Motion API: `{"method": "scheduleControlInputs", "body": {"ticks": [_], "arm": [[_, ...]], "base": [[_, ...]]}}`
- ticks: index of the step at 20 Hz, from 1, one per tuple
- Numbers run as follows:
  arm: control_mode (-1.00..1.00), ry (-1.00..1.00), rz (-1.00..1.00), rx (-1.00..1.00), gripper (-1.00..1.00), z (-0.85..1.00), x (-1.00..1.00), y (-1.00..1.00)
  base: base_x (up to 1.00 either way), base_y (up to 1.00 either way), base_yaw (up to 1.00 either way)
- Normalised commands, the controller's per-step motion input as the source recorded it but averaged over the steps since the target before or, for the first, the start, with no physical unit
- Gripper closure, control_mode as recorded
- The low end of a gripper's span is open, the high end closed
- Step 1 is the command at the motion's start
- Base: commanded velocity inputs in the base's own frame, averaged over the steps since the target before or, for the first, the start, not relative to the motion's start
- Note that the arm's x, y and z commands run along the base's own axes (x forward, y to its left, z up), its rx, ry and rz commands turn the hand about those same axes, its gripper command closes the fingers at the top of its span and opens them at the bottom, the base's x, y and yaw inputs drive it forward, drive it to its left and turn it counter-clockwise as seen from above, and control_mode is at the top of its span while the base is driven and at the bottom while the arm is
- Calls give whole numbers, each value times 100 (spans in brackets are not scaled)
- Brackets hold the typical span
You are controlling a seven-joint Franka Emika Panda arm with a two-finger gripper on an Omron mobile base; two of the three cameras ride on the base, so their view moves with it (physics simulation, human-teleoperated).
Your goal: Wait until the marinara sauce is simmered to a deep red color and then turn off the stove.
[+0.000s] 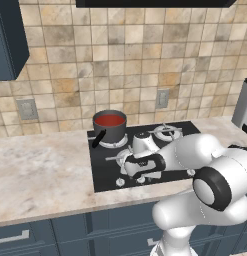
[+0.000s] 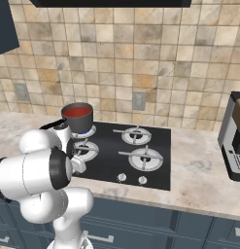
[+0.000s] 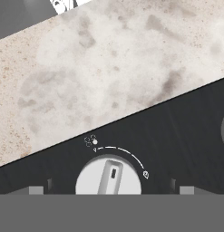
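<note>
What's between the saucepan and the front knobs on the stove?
In the right base view, one ring burner on black glass, between saucepan and knobs.

Even, bright rendered light, soft shadows, no glare, slightly coarse low-resolution edges, no blur

The stove [image 2: 155, 141] is smooth, glossy black glass with silver metal burner rings and a matt white knob [image 3: 109, 177]. The counter [image 1: 40, 170] is mottled beige stone, polished. The saucepan [image 1: 109, 126] is dark grey matt metal, holding smooth red marinara sauce [image 1: 109, 120].
</note>
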Motion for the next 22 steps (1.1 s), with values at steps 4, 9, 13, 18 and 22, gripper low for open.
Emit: {"method": "scheduleControlInputs", "body": {"ticks": [4,9,13,18,22], "arm": [[-100,0,0,0,-100,0,0,0],[-100,0,0,0,-100,0,-4,0],[-100,0,0,0,-100,0,-11,0],[-100,0,0,0,-100,0,-14,0],[-100,0,0,0,-100,0,-5,0]], "base": [[0,0,0],[0,0,0],[0,0,0],[0,0,0],[0,0,0]]}}
